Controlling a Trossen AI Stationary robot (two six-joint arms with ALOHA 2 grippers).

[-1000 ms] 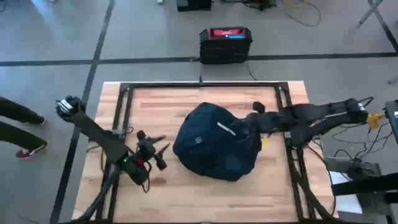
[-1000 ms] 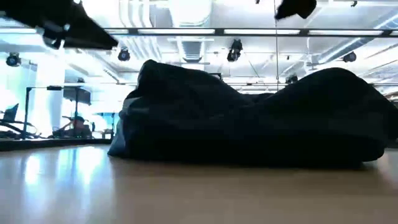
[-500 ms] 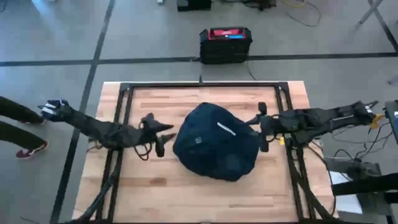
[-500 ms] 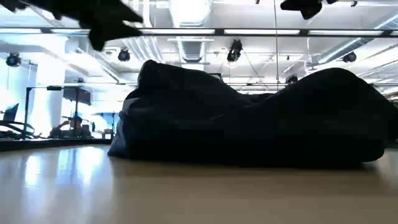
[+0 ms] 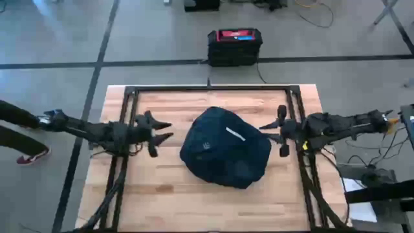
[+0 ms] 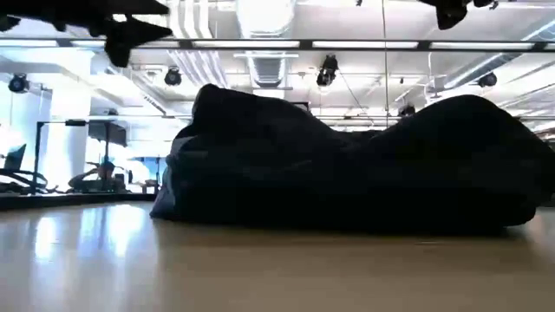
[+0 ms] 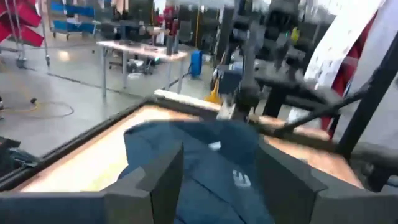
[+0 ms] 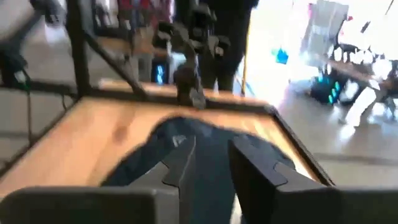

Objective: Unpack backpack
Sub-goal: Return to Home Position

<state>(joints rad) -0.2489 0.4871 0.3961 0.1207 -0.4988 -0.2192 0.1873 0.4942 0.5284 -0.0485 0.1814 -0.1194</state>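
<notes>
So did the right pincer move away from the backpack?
Yes. The right pincer pulled back from over the backpack, toward the right edge of the table.

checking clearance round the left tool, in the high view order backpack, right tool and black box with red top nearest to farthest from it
1. backpack, middle of the table, just beside the left tool.
2. right tool, across the backpack, and black box, on the floor beyond the table: too close to call.

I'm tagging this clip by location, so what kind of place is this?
Probably a robotics lab or workshop hall: a wooden table in a black metal frame, a concrete floor, strip lights overhead, workbenches beyond.
</notes>
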